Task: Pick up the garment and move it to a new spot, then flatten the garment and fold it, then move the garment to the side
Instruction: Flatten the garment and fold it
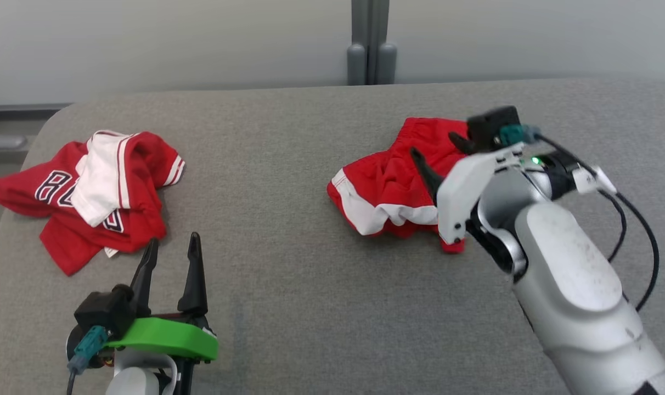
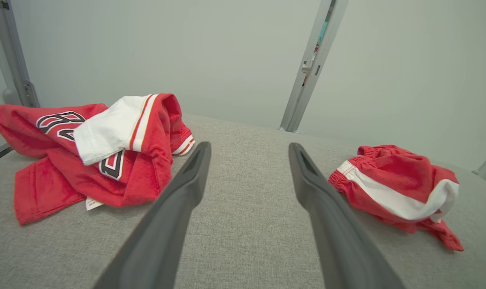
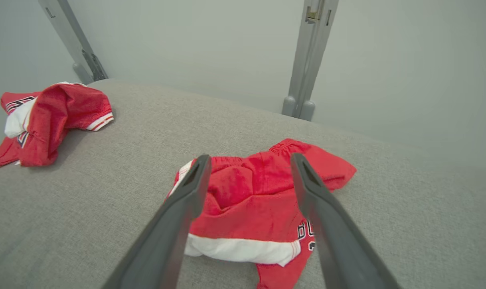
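Crumpled jersey [image 1: 137, 216] at left — well apart from shorts [image 1: 384, 184]

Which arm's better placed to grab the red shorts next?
Right. The right hand is open over the shorts, its fingers framing the crumpled fabric in its wrist view. The left hand, also open, sits by the jersey, well away from them.

Two red-and-white garments lie on the one grey padded surface [image 1: 288, 274]: one jersey [image 1: 91, 192] with dark lettering and one pair of shorts [image 1: 387, 186] (so one of each kind). Two grippers are in view, the left gripper [image 1: 173, 240] and the right gripper [image 1: 434, 144], each with two dark fingers, four in all. Grey posts stand behind.
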Controlling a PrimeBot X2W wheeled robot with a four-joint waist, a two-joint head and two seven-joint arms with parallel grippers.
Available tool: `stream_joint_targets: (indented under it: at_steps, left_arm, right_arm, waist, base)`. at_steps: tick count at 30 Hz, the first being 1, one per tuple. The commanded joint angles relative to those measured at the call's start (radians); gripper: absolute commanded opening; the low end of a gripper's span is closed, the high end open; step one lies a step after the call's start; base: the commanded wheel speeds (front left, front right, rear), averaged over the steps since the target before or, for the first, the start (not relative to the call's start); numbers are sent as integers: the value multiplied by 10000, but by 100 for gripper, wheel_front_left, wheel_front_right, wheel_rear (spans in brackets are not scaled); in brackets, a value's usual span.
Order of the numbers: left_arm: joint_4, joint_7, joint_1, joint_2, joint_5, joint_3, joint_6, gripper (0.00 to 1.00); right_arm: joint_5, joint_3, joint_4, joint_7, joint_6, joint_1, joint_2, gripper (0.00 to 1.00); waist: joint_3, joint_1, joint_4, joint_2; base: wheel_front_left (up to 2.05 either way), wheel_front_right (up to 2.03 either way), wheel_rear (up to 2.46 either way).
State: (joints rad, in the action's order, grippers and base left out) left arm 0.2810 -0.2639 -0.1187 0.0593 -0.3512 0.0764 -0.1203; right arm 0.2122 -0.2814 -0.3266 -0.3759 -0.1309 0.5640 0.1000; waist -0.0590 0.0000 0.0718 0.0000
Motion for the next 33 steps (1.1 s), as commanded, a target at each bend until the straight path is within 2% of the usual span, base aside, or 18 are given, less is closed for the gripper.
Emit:
stream_joint_targets:
  at_steps: [1, 6, 13, 19, 26, 27, 28, 29, 33]
  left_arm:
    - [32, -8, -265, 14, -14, 63, -38, 100]
    - [102, -9, -727, -36, -127, 393, -56, 100]
    - [68, -7, -827, -78, -395, 684, -85, 100]
    - [-9, -7, -732, -86, -554, 875, -91, 100]
    - [-44, -9, -739, -86, -703, 1094, -33, 100]
    - [-47, -7, -723, -86, -729, 1121, -20, 100]
    - [-48, -9, -711, -86, -749, 1131, -7, 100]
    - [-37, -9, -700, -86, -756, 1148, 7, 100]
    - [23, -9, -642, -85, -689, 1072, 58, 100]
  right_arm:
    - [232, -245, -345, -327, 3, 479, 89, 100]
    - [919, -1364, -2035, -1716, 3, 2430, 611, 100]
    - [2067, -3363, -3649, -3022, 3, 3735, 1401, 100]
    - [2817, -5241, -4170, -3061, 3, 4081, 2260, 100]
    - [3939, -6665, -4781, -3285, 5, 3896, 2857, 100]
    - [4094, -6840, -4833, -3317, 3, 3861, 2904, 64]
    - [4190, -6964, -4869, -3287, 5, 3877, 2955, 17]
    - [4319, -7095, -4853, -3125, 5, 3918, 3016, 0]
    - [4502, -7256, -4963, -2244, 5, 4349, 3048, 0]
  waist:
    - [-505, 0, 637, 0]
    - [-980, 0, 1563, 0]
    - [-1201, 0, 2626, 0]
    - [-1219, 0, 3103, 0]
    - [-1193, 0, 3429, 0]
    - [-1187, 0, 3457, 0]
    - [-1181, 0, 3476, 0]
    - [-1170, 0, 3494, 0]
    - [-1027, 0, 3441, 0]
  base:
    - [0, 0, 0]
    - [0, 0, 0]
    - [0, 0, 0]
    - [0, 0, 0]
    - [0, 0, 0]
    - [0, 0, 0]
    - [0, 0, 0]
    - [0, 0, 0]
    - [0, 0, 0]
